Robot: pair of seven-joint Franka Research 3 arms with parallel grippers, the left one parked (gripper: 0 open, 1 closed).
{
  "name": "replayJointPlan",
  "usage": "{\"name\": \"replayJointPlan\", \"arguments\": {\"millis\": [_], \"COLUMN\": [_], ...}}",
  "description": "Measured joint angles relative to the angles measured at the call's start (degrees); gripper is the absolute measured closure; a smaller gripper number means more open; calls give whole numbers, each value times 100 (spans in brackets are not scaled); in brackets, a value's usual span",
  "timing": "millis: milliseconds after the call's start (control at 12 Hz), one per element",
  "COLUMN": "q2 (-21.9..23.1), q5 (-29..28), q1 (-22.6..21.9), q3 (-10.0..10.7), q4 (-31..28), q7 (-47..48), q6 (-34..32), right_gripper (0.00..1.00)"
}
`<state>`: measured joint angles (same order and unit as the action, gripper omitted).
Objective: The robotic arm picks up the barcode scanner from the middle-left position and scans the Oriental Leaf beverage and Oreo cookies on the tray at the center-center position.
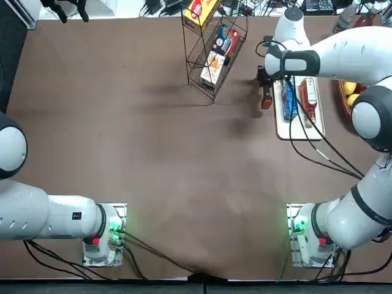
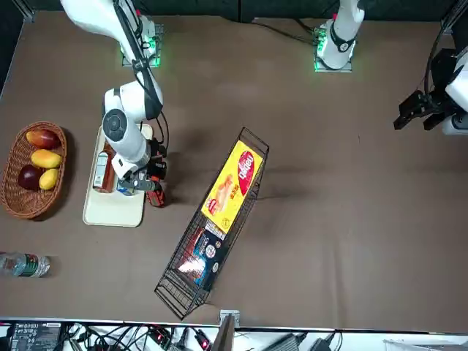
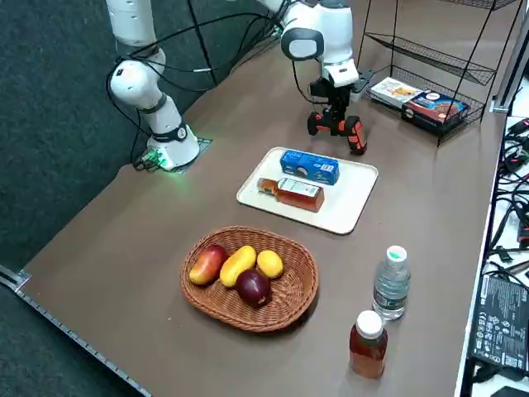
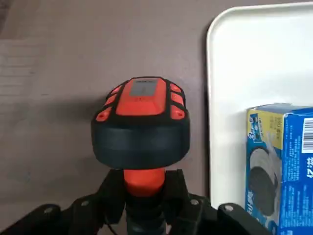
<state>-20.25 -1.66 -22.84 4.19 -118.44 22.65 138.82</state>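
Right gripper pinches the barcode scanner just beside the tray.

A matte brown table fills nearly all of the top view and the front view. Dark carpeted floor lies beside it in the right side view. Along the table's far edge, tangled black cables and electronic gear rest on a white strip. More cables and a grey device sit past that edge.
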Motion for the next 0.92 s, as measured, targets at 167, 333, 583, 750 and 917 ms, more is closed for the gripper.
{"name": "replayJointPlan", "arguments": {"millis": [167,333,583,750,917], "q2": [-3,-6,-20,-27,-37], "q5": [0,0,0,0,0], "q1": [0,0,0,0,-9], "q3": [1,1,1,1,1], "q4": [-78,-169,-329,-405,-450], "q7": [8,10,11,12,12], "q6": [172,320,583,701,793], "right_gripper": [58,58,58,58,58]}}
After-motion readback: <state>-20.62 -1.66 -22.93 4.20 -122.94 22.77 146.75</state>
